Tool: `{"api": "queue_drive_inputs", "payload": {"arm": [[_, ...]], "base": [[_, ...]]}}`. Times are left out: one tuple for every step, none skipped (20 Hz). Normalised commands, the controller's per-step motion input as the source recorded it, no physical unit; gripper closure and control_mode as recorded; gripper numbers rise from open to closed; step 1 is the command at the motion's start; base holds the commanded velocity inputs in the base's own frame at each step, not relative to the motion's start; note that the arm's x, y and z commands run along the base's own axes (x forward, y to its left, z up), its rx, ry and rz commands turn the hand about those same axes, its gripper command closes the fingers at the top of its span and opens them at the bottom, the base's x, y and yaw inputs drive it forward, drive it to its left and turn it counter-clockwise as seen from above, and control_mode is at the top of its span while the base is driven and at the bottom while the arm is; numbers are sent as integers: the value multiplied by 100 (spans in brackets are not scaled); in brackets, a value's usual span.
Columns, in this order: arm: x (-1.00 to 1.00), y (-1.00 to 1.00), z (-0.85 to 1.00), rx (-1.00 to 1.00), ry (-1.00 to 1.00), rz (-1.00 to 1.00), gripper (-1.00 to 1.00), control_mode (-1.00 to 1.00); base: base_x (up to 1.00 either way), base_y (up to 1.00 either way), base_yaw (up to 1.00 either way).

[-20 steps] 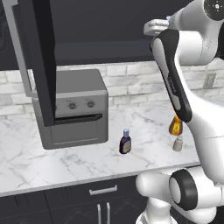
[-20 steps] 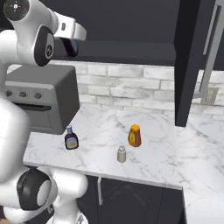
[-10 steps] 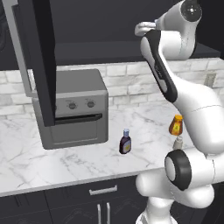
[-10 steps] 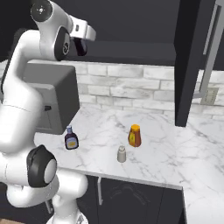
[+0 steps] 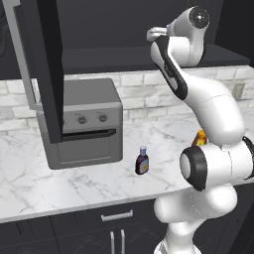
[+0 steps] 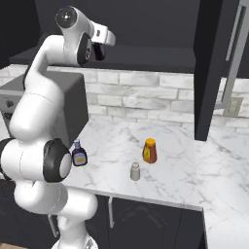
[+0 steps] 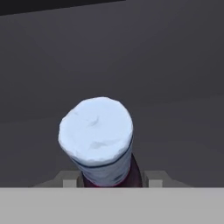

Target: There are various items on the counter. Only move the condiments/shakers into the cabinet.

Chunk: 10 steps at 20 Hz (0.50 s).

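Arm swung higher toward cabinet (image 5: 124, 54), hand view alone shows jaws pinching pale-capped bottle (image 7: 98, 140).

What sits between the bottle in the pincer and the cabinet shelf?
Nothing visible. The pincer holds the pale-capped bottle up at the cabinet opening, and the hand view shows just bare dark interior beyond the cap.

My pincer (image 6: 99, 50) holds a bottle (image 7: 98, 140) up at the cabinet shelf (image 6: 146, 54); far below, the tabletop (image 6: 185, 165) carries another bottle (image 6: 79, 153), shaker (image 6: 135, 171) and toaster oven (image 5: 87, 124).
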Motion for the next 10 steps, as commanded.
{"api": "queue_drive_inputs", "payload": {"arm": [[78,-9,-6,4,3,0,100,-100],[76,-9,-6,5,4,0,100,-100],[76,-9,-7,5,6,0,100,-100],[77,-9,-8,6,7,0,100,-100],[75,-7,-12,2,6,0,100,-100],[71,0,-20,0,1,0,100,-100],[68,0,-23,0,2,0,100,-100],[64,0,-29,0,4,0,100,-100],[59,0,-44,0,10,0,100,-100],[58,0,-49,-1,12,0,100,-100]], "base": [[0,0,0],[0,0,0],[0,0,0],[0,0,0],[0,0,0],[0,0,0],[0,0,0],[0,0,0],[0,0,0],[0,0,0]]}}
